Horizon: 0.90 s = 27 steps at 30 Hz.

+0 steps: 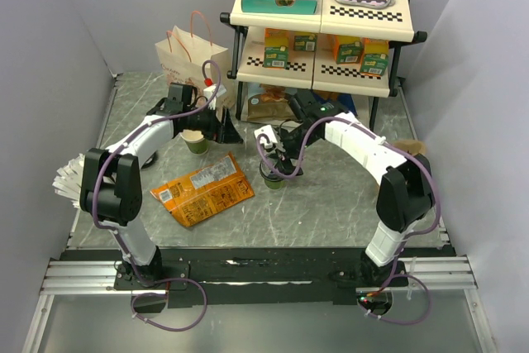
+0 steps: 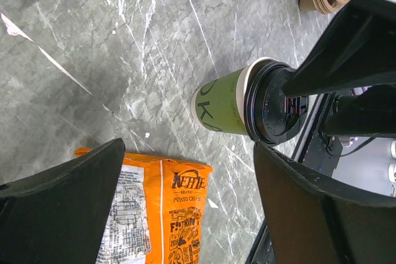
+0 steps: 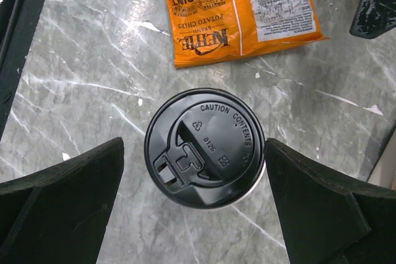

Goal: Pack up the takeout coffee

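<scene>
**Right gripper (image 1: 279, 161) open above the coffee (image 2: 226, 106)**

Right jaws are spread wide and grasp nothing. The right wrist view looks straight down on the black lid (image 3: 204, 146), which sits between the two fingers (image 3: 68, 202), a little nearer the one on the right of that view. Whether either pad touches the cup cannot be told. From the side, in the left wrist view, the fingertips look about level with the lid.

The coffee stands upright on the table (image 1: 331, 204), near the right end of the chips (image 1: 202, 190). Its long axis is vertical, but the gripper comes in at a slant, so the cup lies ahead of and between the fingers. The next move is probably a short drop and a squeeze on the green wall under the lid, since pressing the lid itself might pop it off.

Left gripper (image 1: 225, 127) is also spread and empty, beside the other cup (image 1: 196, 143) and farther from the coffee. The bag (image 1: 188, 57) stands at the far left, behind the left arm and well apart from the coffee. Any carry there runs across that arm, so a collision is the risk.
</scene>
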Tool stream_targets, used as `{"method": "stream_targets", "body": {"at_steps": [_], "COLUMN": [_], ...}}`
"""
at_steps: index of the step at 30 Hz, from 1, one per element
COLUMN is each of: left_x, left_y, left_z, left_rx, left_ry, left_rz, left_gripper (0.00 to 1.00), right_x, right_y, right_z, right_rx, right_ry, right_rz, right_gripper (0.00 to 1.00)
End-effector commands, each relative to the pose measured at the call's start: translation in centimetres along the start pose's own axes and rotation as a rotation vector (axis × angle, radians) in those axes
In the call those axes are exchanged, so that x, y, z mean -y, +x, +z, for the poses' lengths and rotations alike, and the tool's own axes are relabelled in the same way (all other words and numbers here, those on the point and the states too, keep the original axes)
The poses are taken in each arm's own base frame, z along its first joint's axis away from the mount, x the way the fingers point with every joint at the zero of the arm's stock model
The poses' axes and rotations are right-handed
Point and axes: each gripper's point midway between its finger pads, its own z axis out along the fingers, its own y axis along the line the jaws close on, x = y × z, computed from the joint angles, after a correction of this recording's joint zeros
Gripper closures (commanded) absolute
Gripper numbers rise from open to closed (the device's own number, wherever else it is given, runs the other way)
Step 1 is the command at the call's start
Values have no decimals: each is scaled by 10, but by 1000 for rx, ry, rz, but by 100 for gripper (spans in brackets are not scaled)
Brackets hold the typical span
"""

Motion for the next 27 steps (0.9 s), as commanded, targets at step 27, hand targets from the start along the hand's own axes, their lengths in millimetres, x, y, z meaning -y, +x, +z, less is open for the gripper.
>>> {"method": "stream_targets", "body": {"at_steps": [27], "left_x": [11], "left_y": [-8], "left_z": [-3], "left_rx": [31], "left_ry": [38], "left_rz": [24], "left_gripper": [9], "right_x": [14], "right_y": [3], "right_z": [13], "right_rx": [-44], "right_ry": [-15], "right_rz": [40], "right_gripper": [0]}}
